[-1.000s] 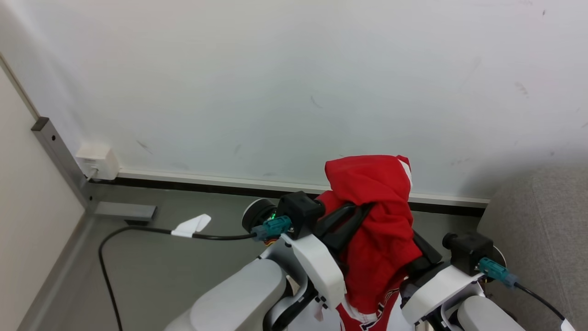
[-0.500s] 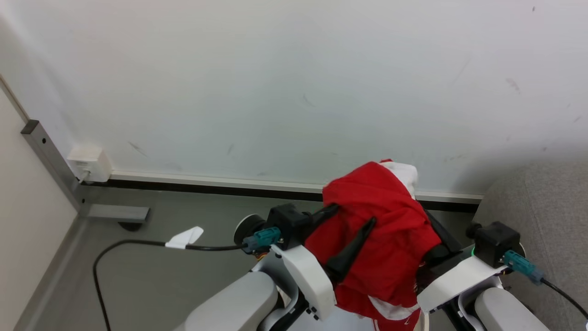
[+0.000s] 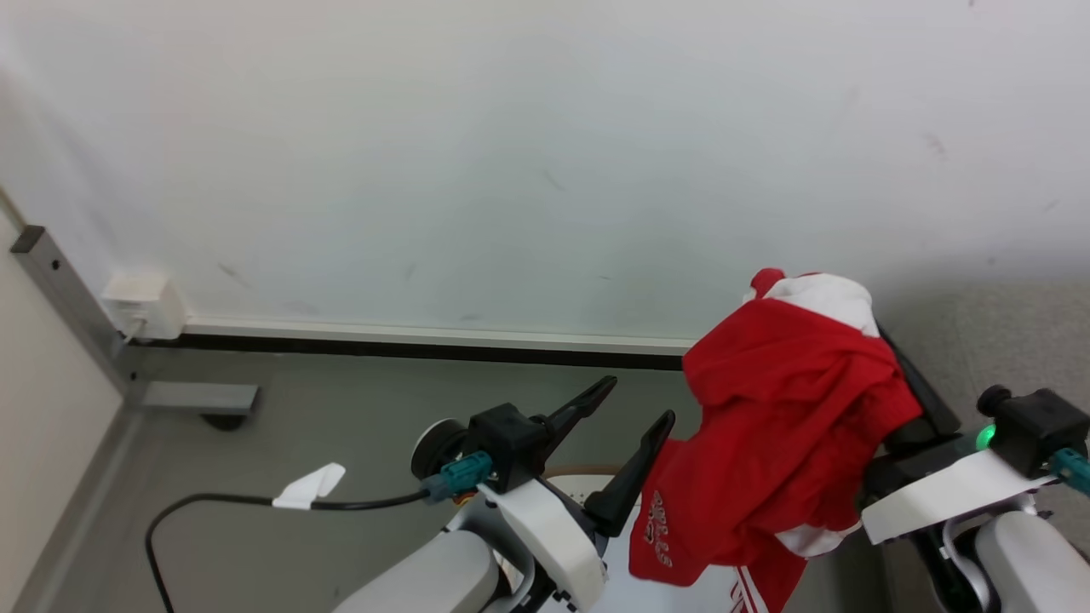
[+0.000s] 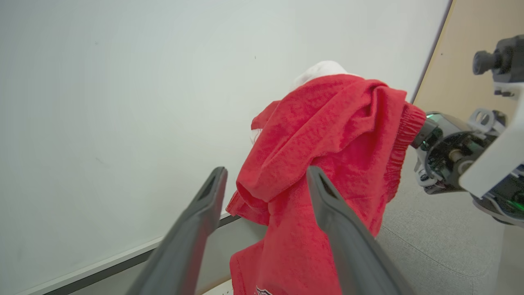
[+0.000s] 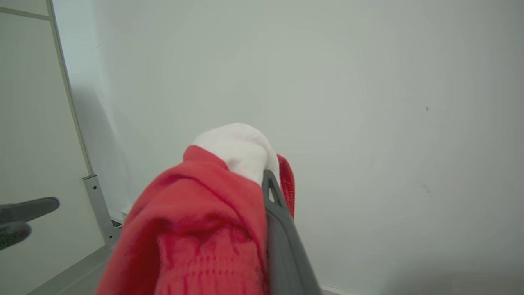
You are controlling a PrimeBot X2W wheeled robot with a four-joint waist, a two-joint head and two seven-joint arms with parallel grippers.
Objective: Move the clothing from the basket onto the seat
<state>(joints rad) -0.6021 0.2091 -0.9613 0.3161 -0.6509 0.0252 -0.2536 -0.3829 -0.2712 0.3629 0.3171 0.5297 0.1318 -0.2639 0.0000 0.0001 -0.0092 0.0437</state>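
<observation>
White painted wall (image 3: 511, 153), faintly scuffed, meets a grey floor (image 3: 341, 426) along a pale skirting with a dark strip beneath. Against it, at about 4 o'clock in the head view, the clothing (image 3: 783, 426) hangs in the air as a crumpled bundle of soft, nubbly red fabric. Its long axis runs from 1 o'clock down to 7 o'clock. A rounded white trim panel caps the upper end, and small lettering and white stripes show near the loose lower hem. The right tool (image 5: 262, 180) is clamped on the clothing at that upper end. One smooth dark finger lies against the white trim and the other is buried in the folds. At 9 o'clock of the clothing, just beside it, the left tool (image 3: 639, 400) stands with its two tapered fingers apart and nothing between them. A sliver of the basket (image 3: 572, 469), its curved brown rim, peeks out below that tool. The seat (image 3: 1005, 340), grey woven upholstery, lies at 3 o'clock behind the clothing. A black cable (image 3: 213, 502) with a white tag crosses the floor at 8 o'clock.
</observation>
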